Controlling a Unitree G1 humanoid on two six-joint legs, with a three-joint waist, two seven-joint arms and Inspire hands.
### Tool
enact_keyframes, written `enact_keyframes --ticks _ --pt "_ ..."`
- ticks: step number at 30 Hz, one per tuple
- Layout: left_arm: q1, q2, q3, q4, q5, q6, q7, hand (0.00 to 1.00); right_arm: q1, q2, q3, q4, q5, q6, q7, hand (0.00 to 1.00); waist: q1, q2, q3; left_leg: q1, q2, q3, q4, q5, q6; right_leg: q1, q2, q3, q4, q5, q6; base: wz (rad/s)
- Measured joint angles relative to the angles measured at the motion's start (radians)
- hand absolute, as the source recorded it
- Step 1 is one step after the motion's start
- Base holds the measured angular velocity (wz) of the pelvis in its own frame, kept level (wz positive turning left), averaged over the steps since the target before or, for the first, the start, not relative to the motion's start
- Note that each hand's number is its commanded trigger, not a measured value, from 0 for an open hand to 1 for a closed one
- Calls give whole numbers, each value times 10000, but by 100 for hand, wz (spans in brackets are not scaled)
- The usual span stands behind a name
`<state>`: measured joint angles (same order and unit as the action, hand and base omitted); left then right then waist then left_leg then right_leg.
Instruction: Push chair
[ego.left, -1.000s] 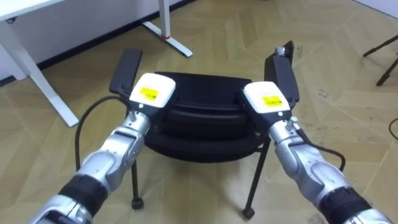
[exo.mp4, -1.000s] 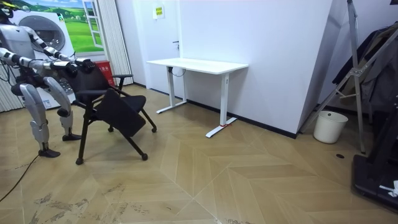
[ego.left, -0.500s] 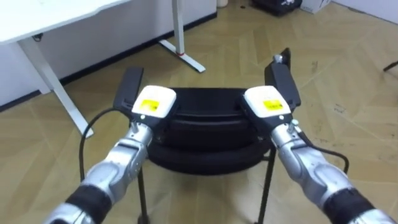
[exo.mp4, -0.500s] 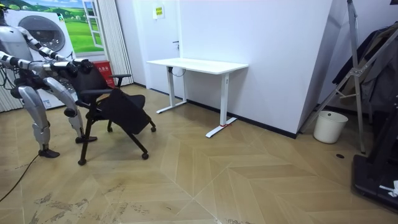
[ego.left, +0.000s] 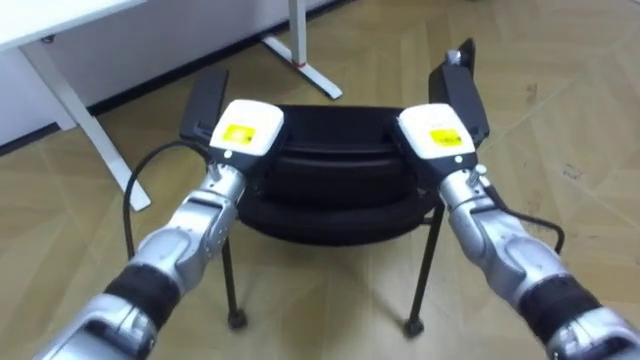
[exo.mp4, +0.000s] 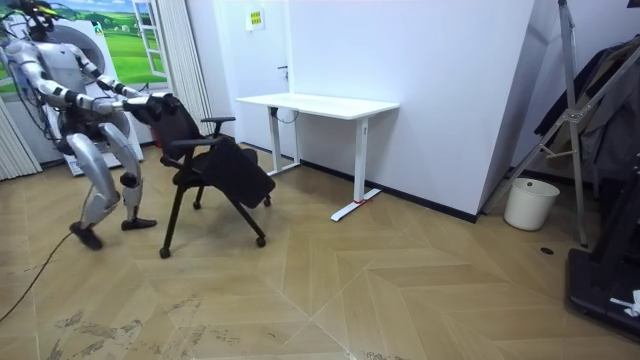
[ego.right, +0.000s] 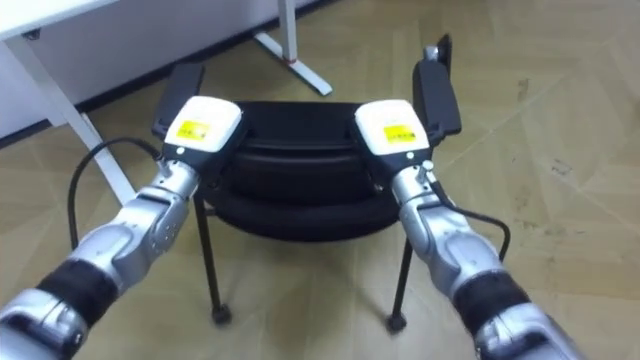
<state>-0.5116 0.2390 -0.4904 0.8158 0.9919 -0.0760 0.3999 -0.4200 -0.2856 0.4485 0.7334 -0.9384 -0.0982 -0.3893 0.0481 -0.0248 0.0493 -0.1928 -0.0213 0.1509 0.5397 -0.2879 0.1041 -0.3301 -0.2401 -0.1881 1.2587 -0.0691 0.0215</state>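
Two robot hands sit against the top of the backrest of a black padded chair (ego.left: 330, 175) with flat armrests (ego.left: 205, 105) and thin dark metal legs. The left hand (ego.left: 245, 130) is at the backrest's left corner and the right hand (ego.left: 435, 132) at its right corner. Each is seen from its white back. The fingers are hidden over the far side of the backrest, so it cannot be told whether they curl round it or lie straight.

Over the last second the chair has moved toward the room view's right, closer to the white bench (exo.mp4: 318, 104) on two slim white legs. The robot has stepped after it, leaning forward with arms outstretched and one foot trailing. This suggests the push is well under way and the chair slides readily, though a clear gap to the bench remains.

The floor (exo.mp4: 400, 290) is light wooden parquet laid in a herringbone pattern, scuffed in places. Behind the bench stands a plain white wall (exo.mp4: 440, 90). A small white bin (exo.mp4: 531, 203) sits by the wall, well apart from the chair.
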Motion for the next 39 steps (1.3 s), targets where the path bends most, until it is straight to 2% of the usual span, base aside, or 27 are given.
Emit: enact_keyframes --ticks 1,2,4,6,7,8,9,10,11,12,13,14,16,18,21,22,23,24,25,27,29,32,33,35,36,38,39 --pt "-16 8 -8 57 -8 -22 43 100 7 20 -1 4 -3 5 0 100 -18 6 1 98 11 -12 23 -38 -43 -276 45 -75 107 -214 13 20" --pt "-44 26 -13 207 -57 -134 106 100 28 43 0 4 -4 7 2 100 -49 100 40 266 58 -109 161 -266 -61 -745 227 -127 -24 -564 36 27" --pt "-44 43 -30 321 -148 -250 126 100 83 67 20 -17 -58 8 0 100 -185 210 42 513 114 -266 326 -607 -115 -1227 305 -204 -891 -945 33 27" --pt "-26 56 -49 414 -207 -341 155 100 105 113 83 -11 -72 55 -15 100 -185 204 33 805 118 -427 333 -887 -244 -1358 339 -181 -2839 -1035 79 23" --pt "-26 53 -67 486 -208 -375 227 100 154 113 97 -8 -77 55 -76 100 -234 176 29 1015 123 -626 293 -999 -353 -1069 372 -206 -4684 -931 66 46" --pt "-20 39 -91 482 -207 -387 249 100 226 122 97 -21 -104 53 -190 100 -269 70 9 1221 123 -836 237 -1132 -484 -691 434 -89 -6493 -646 55 47" --pt "-24 55 -130 473 -207 -392 264 100 259 127 97 -28 -105 51 -243 100 -264 -5 -32 1303 125 -911 214 -1210 -573 -574 494 -9 -7184 -469 86 42" --pt "-32 46 -137 476 -205 -380 303 100 268 133 97 -19 -103 47 -298 100 -214 -26 -59 1483 304 -1097 237 -1402 -783 -307 620 -112 -7650 96 -42 27" --pt "-37 75 -137 481 -206 -378 314 100 249 138 95 -10 -101 46 -300 100 -113 61 -218 1531 611 -1197 283 -1562 -1057 -132 948 -285 -7634 124 -299 39" --pt "-90 76 -111 487 -209 -337 323 100 129 123 92 44 -96 47 -288 100 -148 93 -225 1546 879 -1156 309 -1608 -1324 -42 1125 -544 -7515 64 -580 35" --pt "-143 64 -98 493 -210 -312 323 100 42 121 73 59 -88 47 -253 100 -182 90 -215 1544 1026 -1022 289 -1568 -1400 -24 1160 -660 -7446 -37 -648 42" --pt "-253 29 -53 501 -224 -262 322 100 -142 90 42 88 -64 42 -177 100 -175 100 -202 1575 1253 -674 182 -1487 -1543 -28 1212 -826 -7314 -262 -751 27" --pt "-345 -19 15 503 -225 -152 324 100 -431 85 22 157 -46 42 109 100 -145 75 -182 1773 1478 -485 -176 -1391 -1722 -15 1354 -993 -7138 -633 -882 20" --pt "-402 -58 126 485 -225 -124 325 100 -638 85 -5 175 -59 31 339 100 -135 57 -170 1846 1645 -463 -220 -1328 -1833 -4 1437 -1121 -6968 -1096 -896 15" --pt "-389 -14 157 488 -225 -120 325 100 -714 176 1 298 -79 22 435 100 -85 14 -140 1554 2016 -528 1087 -1166 -1940 201 1582 -1192 -6521 -1635 -1157 12" --pt "-359 8 163 509 -241 -129 325 100 -711 231 2 366 -87 9 432 100 -71 -27 -115 1232 2116 -684 2050 -959 -1815 317 1590 -1223 -6274 -1862 -1213 0" --pt "-347 8 162 513 -270 -131 333 100 -716 232 2 386 -72 -32 426 100 11 -62 -91 798 2226 -755 3094 -527 -1715 369 1602 -1214 -6028 -2109 -1273 -4" --pt "-354 -1 161 533 -271 -135 336 100 -717 233 2 390 -68 -41 414 100 82 -96 -69 614 2243 -809 3563 -250 -1616 401 1594 -1193 -5904 -2231 -1299 -5" --pt "-385 -38 158 590 -271 -135 337 100 -723 232 -1 429 -46 -53 412 100 132 -171 -24 289 2253 -992 4308 346 -1605 513 1590 -1190 -5760 -2419 -1335 0" --pt "-324 -84 148 639 -271 -134 356 100 -723 232 -11 539 -10 -110 407 100 157 -312 67 -97 2225 -1239 5061 1439 -1572 826 1555 -1279 -5747 -2647 -1408 14" --pt "-340 -80 117 640 -270 -130 435 100 -745 222 -40 501 -10 -109 405 100 172 -357 101 -396 2221 -1347 5325 1821 -1547 899 1542 -1366 -5750 -2765 -1471 16" --pt "-417 -79 56 639 -270 -76 575 100 -844 204 -102 529 -8 -102 421 100 182 -458 154 -926 2174 -1295 5334 1718 -1521 943 1527 -1418 -5752 -2885 -1538 6" --pt "-409 -82 52 640 -270 -56 596 100 -855 200 -102 536 -8 -102 432 100 184 -471 166 -976 2177 -1236 5264 1629 -1423 993 1520 -1417 -5760 -2906 -1533 0" --pt "-341 -175 29 636 -270 41 692 100 -855 158 -90 558 36 -131 511 100 330 -482 187 -1327 2146 -1001 4647 1174 -1473 1107 1498 -1411 -5779 -3018 -1592 -9" --pt "-346 -189 22 634 -270 49 704 100 -855 138 -86 558 67 -139 516 100 348 -484 188 -1458 2129 -960 4434 1098 -1433 1116 1498 -1413 -5788 -3048 -1617 -9" --pt "-309 -266 -2 634 -270 170 716 100 -854 119 -88 612 82 -138 537 100 361 -470 189 -1773 1752 -915 3066 1095 -1442 1238 1358 -1535 -5838 -3070 -1520 -2" --pt "-290 -294 -1 633 -270 202 716 100 -847 113 -89 616 82 -137 538 100 339 -455 182 -1777 1660 -830 2534 1101 -1452 1275 1336 -1541 -5846 -3065 -1482 4"
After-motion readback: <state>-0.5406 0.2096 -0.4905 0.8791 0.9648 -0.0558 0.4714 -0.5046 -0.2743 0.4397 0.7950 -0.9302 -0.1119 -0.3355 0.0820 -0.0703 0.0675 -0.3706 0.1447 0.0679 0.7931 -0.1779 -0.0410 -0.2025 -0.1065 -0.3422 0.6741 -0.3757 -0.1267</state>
